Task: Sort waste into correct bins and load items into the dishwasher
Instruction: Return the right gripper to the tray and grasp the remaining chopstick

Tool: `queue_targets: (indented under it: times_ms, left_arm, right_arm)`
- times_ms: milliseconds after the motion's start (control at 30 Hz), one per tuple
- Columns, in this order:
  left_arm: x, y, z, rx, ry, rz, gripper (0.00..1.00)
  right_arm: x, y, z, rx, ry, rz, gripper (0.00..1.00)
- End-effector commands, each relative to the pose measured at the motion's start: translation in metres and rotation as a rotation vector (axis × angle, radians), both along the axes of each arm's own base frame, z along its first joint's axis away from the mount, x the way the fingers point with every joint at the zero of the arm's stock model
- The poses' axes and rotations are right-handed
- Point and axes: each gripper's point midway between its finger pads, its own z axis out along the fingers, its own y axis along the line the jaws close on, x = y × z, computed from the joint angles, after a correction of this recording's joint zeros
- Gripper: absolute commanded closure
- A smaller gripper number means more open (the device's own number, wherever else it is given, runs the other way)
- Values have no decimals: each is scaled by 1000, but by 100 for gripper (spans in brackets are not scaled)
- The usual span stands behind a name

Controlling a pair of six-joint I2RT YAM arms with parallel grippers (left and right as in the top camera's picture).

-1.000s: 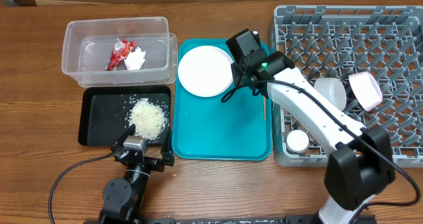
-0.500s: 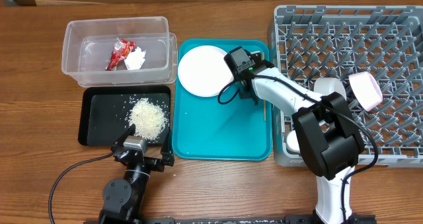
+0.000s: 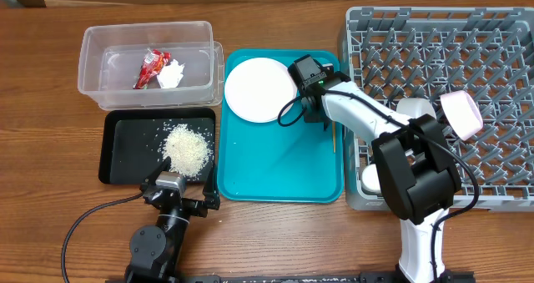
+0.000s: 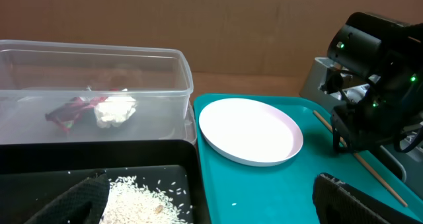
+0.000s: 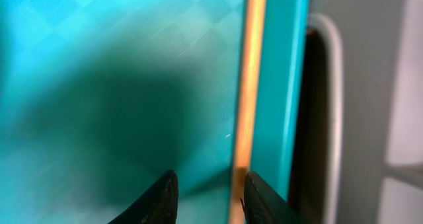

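The dish rack [image 3: 501,32] is sitting right of the teal tray [image 3: 275,158]. The right gripper [image 5: 208,196], fingers apart, is hovering low over a chopstick [image 5: 250,85] lying along the tray's wall. The stick is lying beside one finger, so centring before closing looks wise. The left gripper [image 3: 179,204] is resting with its fingers spread.

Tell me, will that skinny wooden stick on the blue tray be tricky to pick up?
Probably tricky. The stick is thin and lies flat on the smooth tray, so it may slide or roll away. It sits right beside the tray's raised edge, leaving the right gripper little room. It looks stiff and light.
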Motion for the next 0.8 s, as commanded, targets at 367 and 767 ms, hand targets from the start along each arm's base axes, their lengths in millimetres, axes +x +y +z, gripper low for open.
queue_targets:
  times_ms: [367,767]
  left_arm:
    - [0,-1,0,-8,-1,-6,0]
    - [0,-1,0,-8,-1,-6,0]
  right_arm:
    - [-12,-32,-15,-186,33,-23,71]
    - [-21,-2,-34,39,130,-7,70]
